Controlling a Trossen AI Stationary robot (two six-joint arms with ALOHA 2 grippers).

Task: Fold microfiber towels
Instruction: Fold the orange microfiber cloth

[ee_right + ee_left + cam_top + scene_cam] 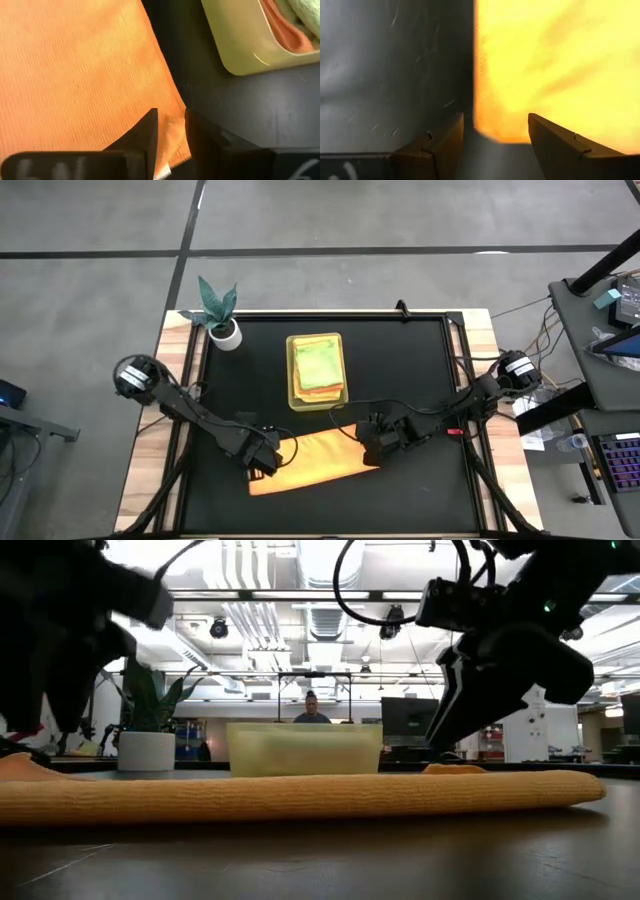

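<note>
Black table [420,360], fuzzy orange towel [315,460] folded flat, both grippers at its ends

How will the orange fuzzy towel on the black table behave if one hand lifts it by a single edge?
The orange fuzzy microfiber towel will probably hang floppy, since it lies flat and folded over itself with soft rounded edges. It seems light, a thin layer of cloth on the black table. Its ribbed, fuzzy surface should not slip easily, though a lifted fold may fall open.

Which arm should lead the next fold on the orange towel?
Probably right: the right pincer looks pinched on the orange towel at its edge. The left pincer is open at the opposite edge, holding nothing.
</note>
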